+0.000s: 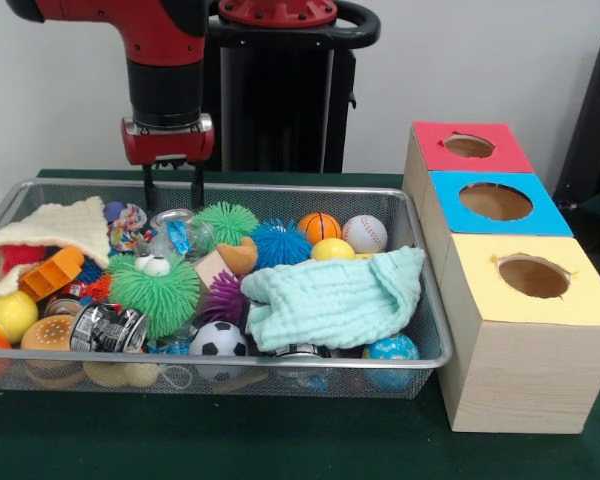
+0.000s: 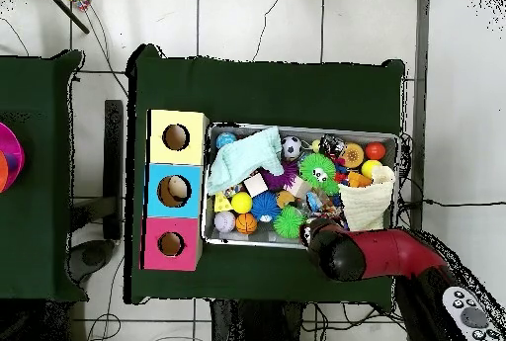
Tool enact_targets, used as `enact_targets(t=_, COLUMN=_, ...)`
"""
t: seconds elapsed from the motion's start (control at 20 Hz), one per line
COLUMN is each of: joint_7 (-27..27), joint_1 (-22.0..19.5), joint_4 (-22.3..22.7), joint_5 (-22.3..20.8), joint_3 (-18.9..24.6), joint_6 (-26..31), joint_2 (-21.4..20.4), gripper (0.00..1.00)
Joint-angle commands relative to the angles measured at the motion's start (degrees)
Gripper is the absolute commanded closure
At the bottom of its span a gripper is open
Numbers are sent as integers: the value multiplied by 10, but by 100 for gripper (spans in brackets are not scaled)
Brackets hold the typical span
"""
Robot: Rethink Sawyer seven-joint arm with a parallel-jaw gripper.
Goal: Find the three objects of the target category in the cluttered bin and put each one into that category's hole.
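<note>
From the front, the end effector (image 1: 171,187) hangs with fingers apart and empty over the wire bin's (image 1: 435,330) far rim, beside the green spiky ball (image 1: 223,223). The box (image 1: 525,345) with three holes adjoins the bin.

From overhead, the bin's long axis runs left-right; the arm (image 2: 380,255) covers its lower-right edge.

Dark green table cover (image 1: 280,440) under everything; in the overhead view a second green-covered table (image 2: 35,174) sits apart from it, with a pink round item (image 2: 8,159) at that picture's edge. Pale tiled floor (image 2: 267,21) with thin cables (image 2: 267,11) trailing across it surrounds both tables. In the front view, a plain light wall (image 1: 460,60) is behind, and a dark object (image 1: 598,120) stands at the frame's right edge.
</note>
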Motion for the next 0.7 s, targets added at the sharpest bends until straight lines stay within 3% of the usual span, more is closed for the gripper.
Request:
enact_targets(t=0.05, joint_7=-8, joint_1=-10, joint_4=-44, joint_5=-8, joint_3=1, joint_6=31, joint_2=-14, gripper=0)
enact_targets(t=0.7, joint_7=26, joint_1=17, joint_4=-83, joint_5=-72, joint_3=-59, joint_6=-27, joint_2=22, gripper=0)
